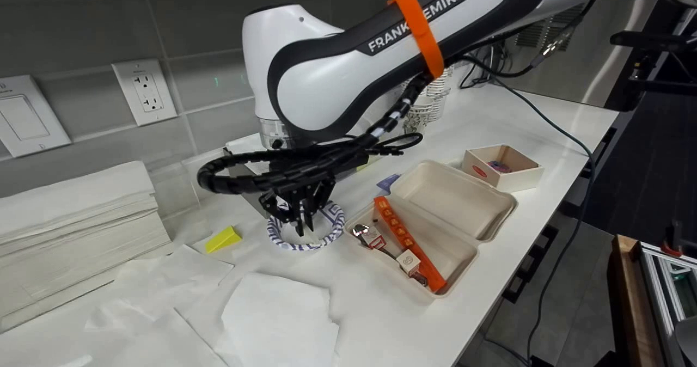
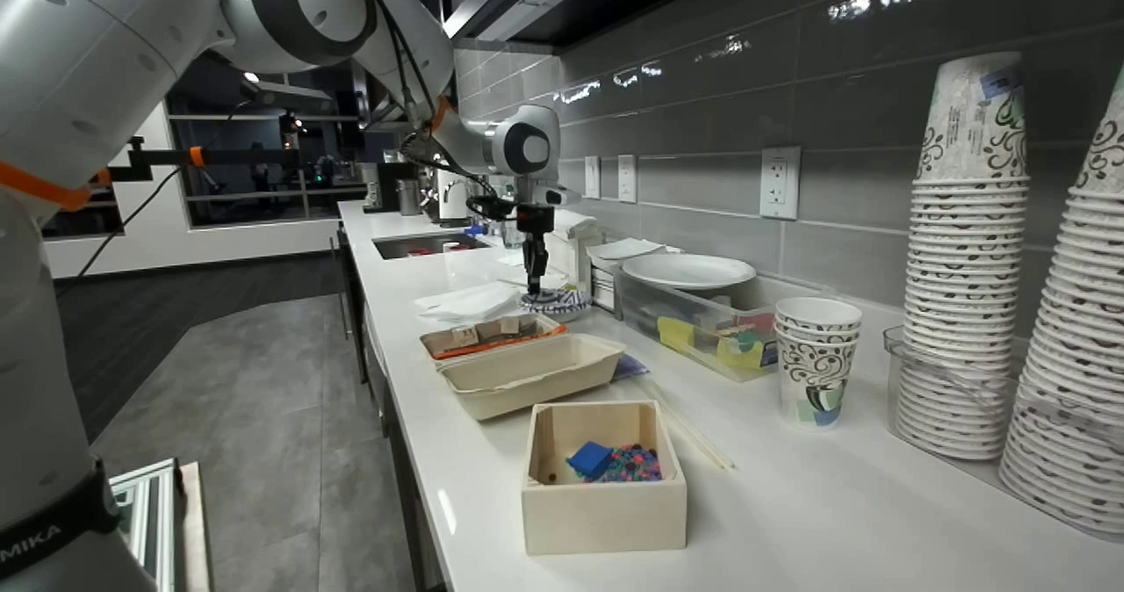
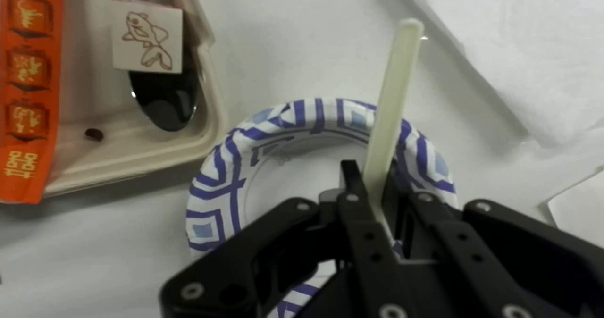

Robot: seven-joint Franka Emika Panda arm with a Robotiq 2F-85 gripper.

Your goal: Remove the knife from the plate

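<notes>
Knife (image 3: pixel 391 103) looks pinched in the claw (image 3: pixel 372 171), long axis poking over the far rim of the plate (image 3: pixel 309 115) in wrist view, so I'd lift straight up.

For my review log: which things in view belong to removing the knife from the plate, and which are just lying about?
Part of the job:
- knife
- plate with the blue-and-white rim
- gripper, closed on the knife

Just lying about:
- open clamshell box
- orange strip and spoon in it
- yellow block
- white sheet
- wooden box
- stacked cups
</notes>
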